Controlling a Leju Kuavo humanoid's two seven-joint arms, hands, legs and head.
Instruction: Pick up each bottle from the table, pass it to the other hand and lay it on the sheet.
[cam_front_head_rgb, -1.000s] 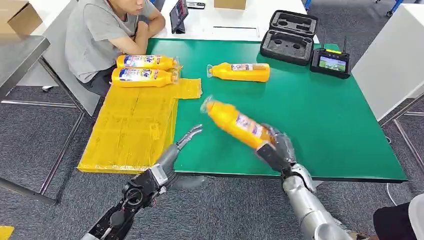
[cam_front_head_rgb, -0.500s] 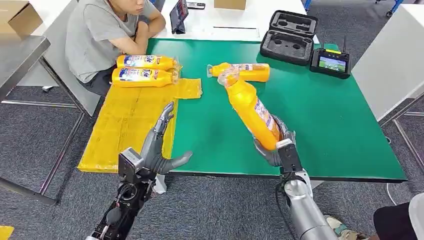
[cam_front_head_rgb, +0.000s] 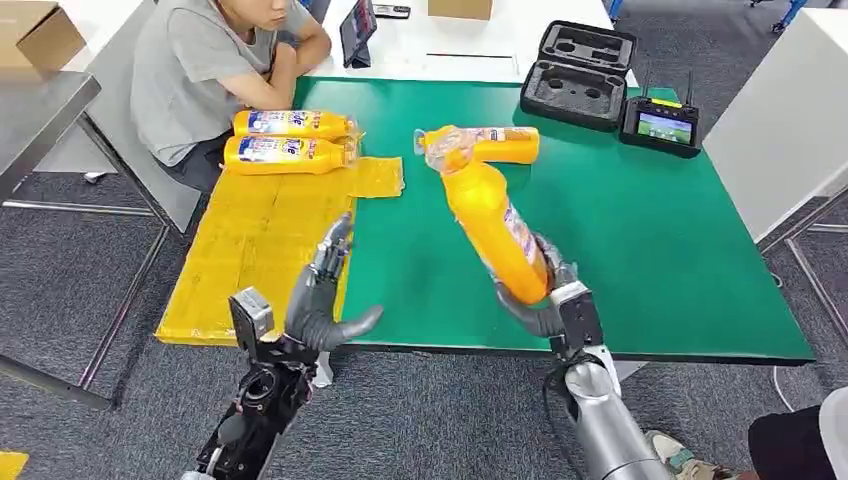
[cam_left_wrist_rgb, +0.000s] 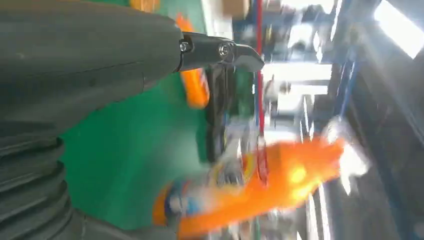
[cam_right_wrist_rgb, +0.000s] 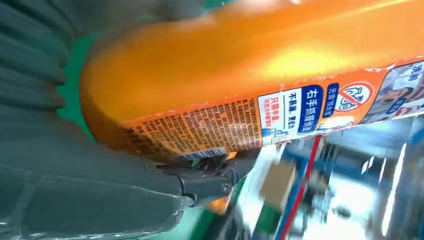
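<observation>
**Four orange bottles, one held at its base**

Four orange bottles are in the head view. The right hand (cam_front_head_rgb: 545, 295), at lower centre-right of the frame, grips the held bottle (cam_front_head_rgb: 490, 225) by its base, fingers wrapped round it; the bottle stands raised over the green table (cam_front_head_rgb: 640, 250), leaning with its clear-wrapped cap toward the upper left, up near the far bottle (cam_front_head_rgb: 495, 143), which lies on its side at upper centre of the table. In the right wrist view the held bottle's (cam_right_wrist_rgb: 260, 75) label carries small Chinese print, a barcode, a blue block with white characters and a red prohibition sign; most of it is too fine to read.

The left hand (cam_front_head_rgb: 322, 295), at lower left of centre, holds nothing: its fingers are straight and close together, pointing up the frame, the thumb stuck out to the right. It sits over the seam where the yellow sheet (cam_front_head_rgb: 260, 250) meets the table. The left wrist view shows the held bottle (cam_left_wrist_rgb: 250, 187) blurred, beyond this hand's thumb.

Two bottles (cam_front_head_rgb: 290, 140) lie side by side at the sheet's top edge, upper left, with blue-and-white labels too small to read. A person (cam_front_head_rgb: 200, 70) sits at that corner. A black case (cam_front_head_rgb: 580, 75) and a controller (cam_front_head_rgb: 660, 125) with a lit screen sit at upper right.
</observation>
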